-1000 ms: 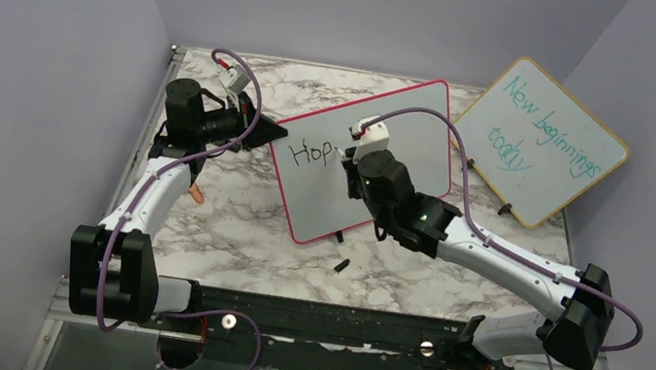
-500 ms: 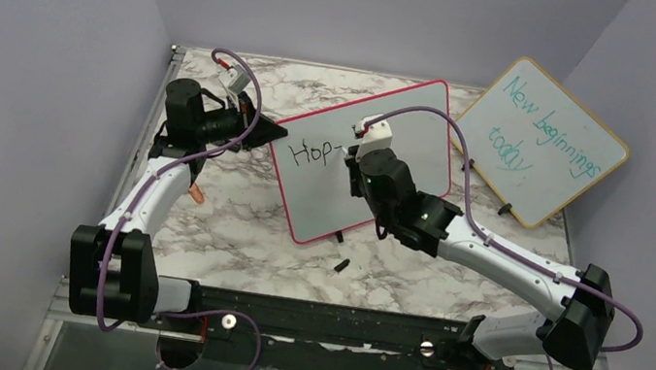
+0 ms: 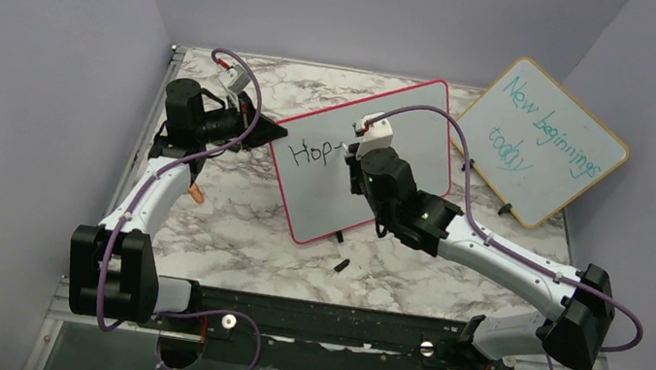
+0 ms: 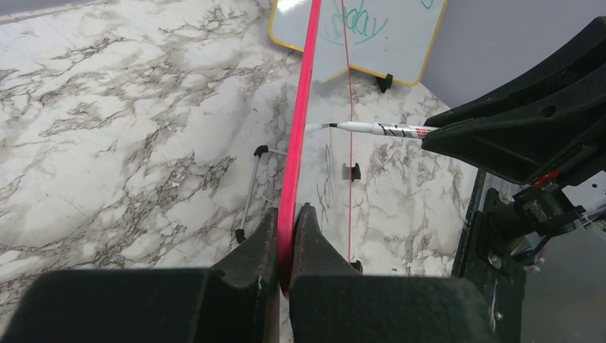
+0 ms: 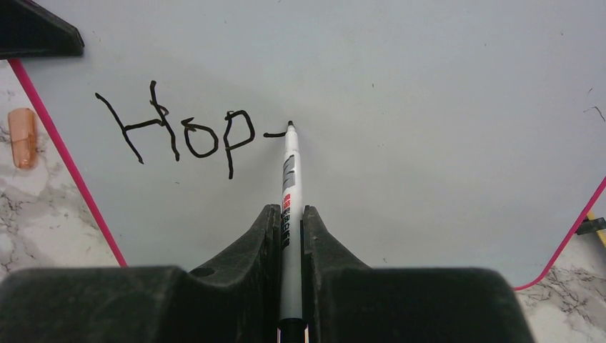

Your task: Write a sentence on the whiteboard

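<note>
The whiteboard (image 3: 412, 124), white with a thin pink-red frame, stands tilted mid-table. Black letters "Hop" and a short dash (image 5: 186, 136) are on it; they also show in the top view (image 3: 311, 151). My left gripper (image 4: 286, 214) is shut on the board's pink-red left edge (image 4: 304, 93), shown in the top view (image 3: 265, 132). My right gripper (image 5: 288, 214) is shut on a white marker (image 5: 289, 179) whose black tip (image 5: 290, 126) touches the board at the dash's right end. The marker also shows in the left wrist view (image 4: 379, 128).
A wooden-framed board (image 3: 541, 143) with teal writing "New beginnings today" stands at the back right. A small black cap (image 3: 341, 266) lies on the marble table in front of the whiteboard. An orange piece (image 3: 196, 193) lies near the left arm.
A short dash has appeared after "Hop". My right gripper with the marker has moved slightly right and up along the board. The left gripper has not moved.
</note>
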`<move>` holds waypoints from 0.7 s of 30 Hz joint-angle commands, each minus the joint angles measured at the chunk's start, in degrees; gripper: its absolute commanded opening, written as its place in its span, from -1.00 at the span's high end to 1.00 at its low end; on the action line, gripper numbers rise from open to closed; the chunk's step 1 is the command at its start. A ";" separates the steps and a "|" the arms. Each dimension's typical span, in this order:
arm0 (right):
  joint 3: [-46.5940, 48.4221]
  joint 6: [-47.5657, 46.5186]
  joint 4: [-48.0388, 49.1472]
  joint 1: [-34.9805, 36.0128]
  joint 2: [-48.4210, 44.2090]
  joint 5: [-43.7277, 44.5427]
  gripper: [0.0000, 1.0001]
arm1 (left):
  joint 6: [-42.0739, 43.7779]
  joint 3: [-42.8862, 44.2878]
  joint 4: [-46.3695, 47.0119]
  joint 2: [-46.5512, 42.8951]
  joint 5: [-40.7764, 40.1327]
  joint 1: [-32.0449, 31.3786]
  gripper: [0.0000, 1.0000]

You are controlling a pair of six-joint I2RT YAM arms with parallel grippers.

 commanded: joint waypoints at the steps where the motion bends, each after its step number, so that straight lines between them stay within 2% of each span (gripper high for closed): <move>1: 0.47 -0.80 3.47 -0.61 0.33 -0.93 0.99 | 8.79 -1.83 -6.53 2.11 -2.39 -1.37 1.00; 21: 1.31 -1.11 -0.23 -0.61 0.90 -6.42 0.98 | 8.83 -1.81 -6.49 2.07 -2.54 -1.37 1.00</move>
